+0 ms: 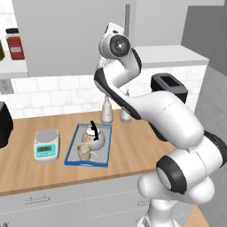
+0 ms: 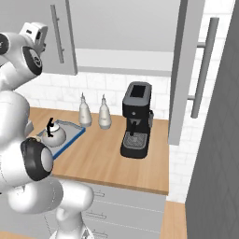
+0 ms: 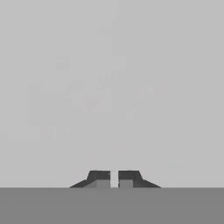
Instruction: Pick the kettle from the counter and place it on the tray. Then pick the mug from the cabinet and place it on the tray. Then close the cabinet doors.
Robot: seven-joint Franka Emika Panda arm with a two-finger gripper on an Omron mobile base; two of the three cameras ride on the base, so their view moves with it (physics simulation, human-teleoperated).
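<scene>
The gripper (image 3: pixel 114 179) faces a plain grey panel, fingertips nearly together and holding nothing. On the light-brown wooden bench (image 1: pixel 133 150) lies the flat blue-rimmed grey tray (image 1: pixel 71 156), carrying the small cream mug (image 1: pixel 85 152) and, just behind it, the round white floral kettle (image 1: pixel 94 137). Farther back, the tall grey cabinet doors (image 2: pixel 186 70) stand ajar. They look rigid and light to swing, best pushed flat or hooked by the metal bar handle (image 2: pixel 205 70). No legible writing anywhere.
</scene>
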